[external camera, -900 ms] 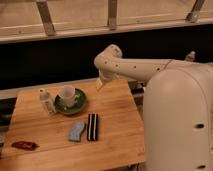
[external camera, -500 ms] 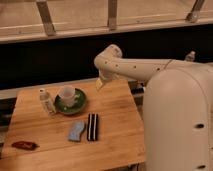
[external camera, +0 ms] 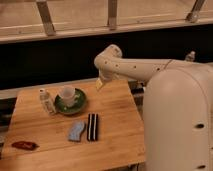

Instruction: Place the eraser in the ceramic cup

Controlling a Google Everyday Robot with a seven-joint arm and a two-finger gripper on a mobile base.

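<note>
My hand (external camera: 101, 83) hangs over the far edge of the tabletop (external camera: 117, 122), right of the cup (external camera: 67, 93) on its saucer (external camera: 81, 104); open or closed, I cannot tell. The eraser (external camera: 92, 127) lies flat nearer, just right of a blue piece (external camera: 76, 131).

Gripper (external camera: 101, 83) at far edge of table (external camera: 117, 107); bare wood down to eraser (external camera: 92, 126)
</note>
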